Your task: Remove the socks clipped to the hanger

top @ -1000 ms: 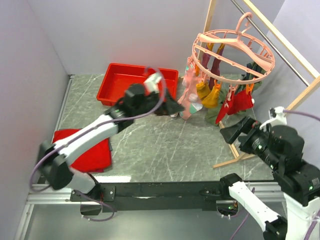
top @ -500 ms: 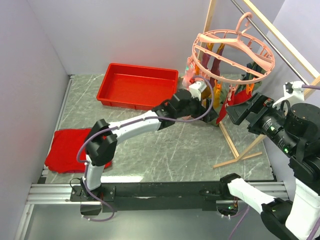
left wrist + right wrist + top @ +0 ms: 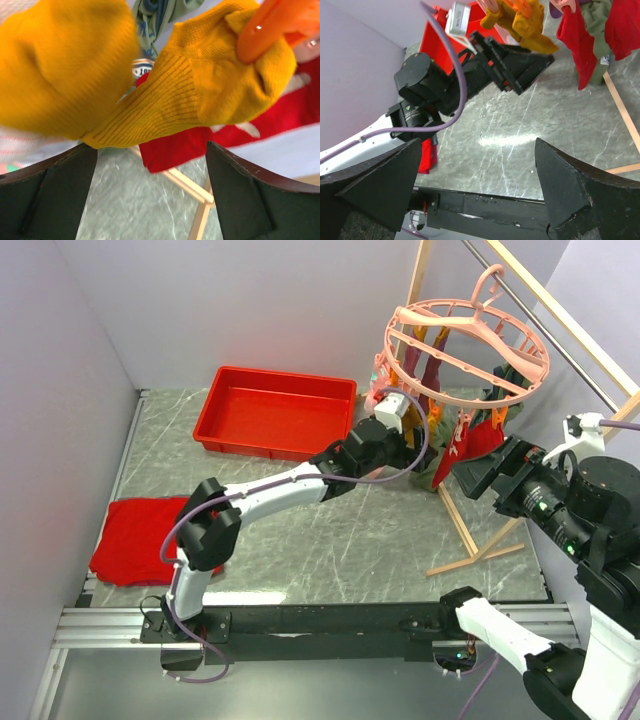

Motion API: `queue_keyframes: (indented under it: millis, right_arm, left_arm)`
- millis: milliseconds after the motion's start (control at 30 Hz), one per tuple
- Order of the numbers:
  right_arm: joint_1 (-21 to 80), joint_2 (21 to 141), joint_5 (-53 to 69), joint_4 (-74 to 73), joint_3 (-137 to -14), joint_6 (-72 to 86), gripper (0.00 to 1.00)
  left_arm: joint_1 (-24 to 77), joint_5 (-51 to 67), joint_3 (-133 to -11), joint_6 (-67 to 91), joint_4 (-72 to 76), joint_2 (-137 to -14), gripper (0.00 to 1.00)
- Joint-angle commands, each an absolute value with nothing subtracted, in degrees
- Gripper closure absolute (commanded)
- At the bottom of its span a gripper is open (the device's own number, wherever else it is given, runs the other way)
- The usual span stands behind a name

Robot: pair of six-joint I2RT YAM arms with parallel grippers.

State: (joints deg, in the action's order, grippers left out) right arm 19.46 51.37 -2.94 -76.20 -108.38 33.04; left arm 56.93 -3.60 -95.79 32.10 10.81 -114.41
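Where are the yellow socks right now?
They hang from the pink hanger at the back right; in the left wrist view the yellow socks sit just above the open left gripper, a red sock behind them.

Pale purple walls stand around my grey stone tabletop. A wooden rail stands at its right edge.
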Motion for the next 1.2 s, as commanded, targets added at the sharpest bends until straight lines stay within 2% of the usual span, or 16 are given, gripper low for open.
queue_keyframes:
  millis: [0, 100, 200, 233, 300, 333, 400, 433, 467, 700, 900, 1167]
  right_arm:
    - [19.3, 51.8, -2.5, -73.0, -106.7, 31.6, 0.0]
    - [19.2, 52.1, -3.0, -72.6, -106.4, 31.0, 0.0]
    - [19.2, 52.9, -3.4, -72.5, -106.4, 30.4, 0.0]
    - [19.2, 53.2, -3.4, -72.6, -106.8, 30.3, 0.0]
    - [19.2, 54.0, -3.3, -72.6, -107.0, 30.1, 0.0]
    - [19.2, 54.1, -3.3, -72.5, -107.1, 30.1, 0.0]
    - [19.2, 54.4, -3.7, -72.8, -107.4, 29.9, 0.0]
    - [19.3, 54.5, -3.9, -72.9, -107.8, 29.9, 0.0]
    - [19.2, 54.8, -4.0, -73.2, -108.0, 29.8, 0.0]
    - [19.2, 56.2, -8.4, -74.0, -108.7, 29.5, 0.02]
    - [19.2, 58.3, -11.7, -73.6, -109.8, 26.9, 0.09]
    - [19.2, 60.8, -11.4, -68.8, -108.4, 25.8, 0.23]
  left_arm:
    - [56.6, -4.3, -100.8, 32.2, 13.2, -117.2, 0.07]
    - [56.5, -4.1, -101.2, 32.8, 14.1, -117.7, 0.1]
    - [56.5, -4.0, -102.1, 33.2, 14.8, -118.1, 0.29]
    - [56.5, -4.3, -102.7, 33.7, 14.5, -118.4, 0.4]
    - [56.4, -4.4, -104.1, 34.4, 13.6, -118.8, 0.46]
    - [56.4, -3.5, -104.2, 34.5, 13.7, -118.8, 0.58]
    - [56.3, -2.7, -104.2, 34.2, 14.0, -118.3, 0.69]
    - [56.3, -2.3, -104.2, 34.1, 13.7, -117.9, 0.88]
    - [56.3, -1.7, -104.2, 33.9, 13.3, -117.2, 0.98]
    - [56.3, 7.7, -96.4, 37.1, 12.0, -109.2, 0.99]
    - [56.4, 14.8, -89.6, 43.2, 9.1, -102.0, 0.99]
    - [56.6, 20.7, -89.9, 43.9, 4.6, -98.5, 0.99]
